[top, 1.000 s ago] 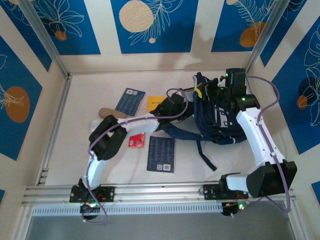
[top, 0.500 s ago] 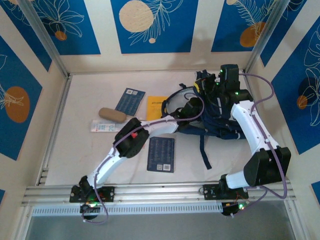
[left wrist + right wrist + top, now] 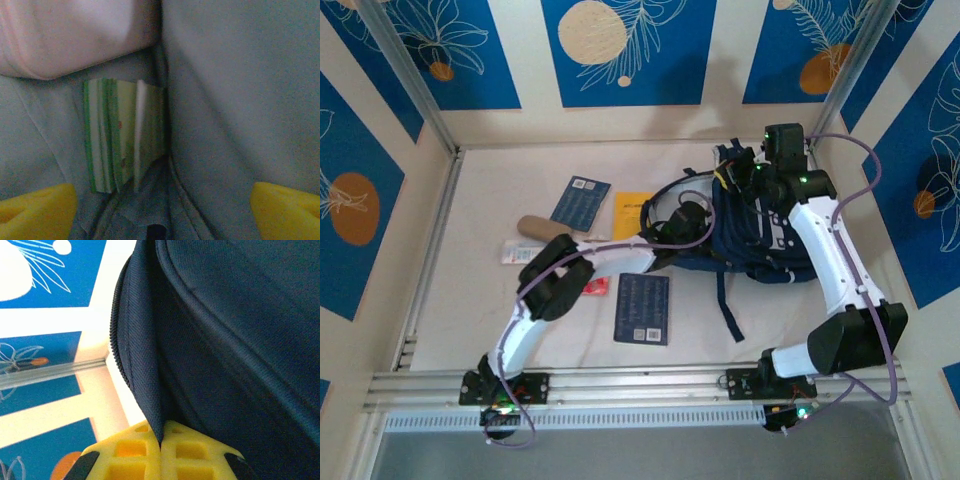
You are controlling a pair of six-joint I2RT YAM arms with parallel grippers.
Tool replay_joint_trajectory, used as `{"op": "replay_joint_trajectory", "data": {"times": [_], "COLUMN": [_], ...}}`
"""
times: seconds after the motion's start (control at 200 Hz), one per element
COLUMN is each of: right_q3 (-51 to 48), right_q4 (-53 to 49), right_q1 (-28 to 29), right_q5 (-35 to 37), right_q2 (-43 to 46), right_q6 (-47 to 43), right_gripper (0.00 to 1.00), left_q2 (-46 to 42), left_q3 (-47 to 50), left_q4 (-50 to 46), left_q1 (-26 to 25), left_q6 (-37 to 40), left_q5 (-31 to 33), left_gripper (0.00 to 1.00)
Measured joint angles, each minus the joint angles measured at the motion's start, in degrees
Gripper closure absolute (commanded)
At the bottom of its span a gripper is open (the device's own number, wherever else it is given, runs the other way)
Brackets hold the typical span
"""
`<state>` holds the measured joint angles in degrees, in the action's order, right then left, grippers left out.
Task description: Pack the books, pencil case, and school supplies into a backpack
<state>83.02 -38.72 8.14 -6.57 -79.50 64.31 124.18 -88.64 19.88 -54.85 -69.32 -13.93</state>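
The navy backpack lies at the right back of the table. My right gripper is shut on its zipper edge, with the fabric pinched between the yellow fingers. My left gripper reaches into the bag's mouth. In the left wrist view it is open, and the green box lies free on the lining ahead of it. On the table lie two navy books, a yellow-orange book, a tan pencil case, a red packet and a white piece.
Navy straps trail from the backpack toward the near edge. My left arm's elbow hangs over the table's middle, partly covering the red packet. Walls close in the table on three sides, and a metal rail runs along the front.
My left gripper went into the backpack's mouth and opened, letting go of the green box inside. Its elbow swung right, then back left. The right gripper kept its hold on the bag's edge.
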Motion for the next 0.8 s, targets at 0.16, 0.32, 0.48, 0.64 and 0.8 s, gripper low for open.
{"op": "replay_joint_trajectory", "data": {"times": [0.16, 0.32, 0.48, 0.64, 0.8], "right_q3": [0.1, -0.6, -3.6, -3.9, -3.8], "right_q4": [-3.2, -7.0, -8.0, -11.0, -12.5], "right_q1": [0.2, 1.4, 2.4, 6.3, 10.9], "right_q5": [0.2, 0.1, -0.3, 2.4, 8.0], "right_q2": [1.9, 3.7, 7.3, 8.1, 6.6], "right_q6": [-6.3, -11.9, -15.8, -21.4, -25.7], "right_gripper": [1.0, 1.0, 1.0, 1.0, 1.0], "left_q2": [-9.4, -19.4, -29.3, -38.3, -48.2], "left_q3": [8.7, 16.1, 20.9, 25.2, 26.8], "left_q4": [-3.5, -10.2, -17.8, -25.4, -35.9], "left_q1": [1.0, 2.7, 3.1, 3.4, 3.6], "left_q6": [4.1, 10.0, 16.4, 20.5, 23.9], "left_q5": [-0.7, 0.3, 1.6, 6.0, 15.6], "left_gripper": [0.1, 0.09, 0.08, 0.0, 0.0]}}
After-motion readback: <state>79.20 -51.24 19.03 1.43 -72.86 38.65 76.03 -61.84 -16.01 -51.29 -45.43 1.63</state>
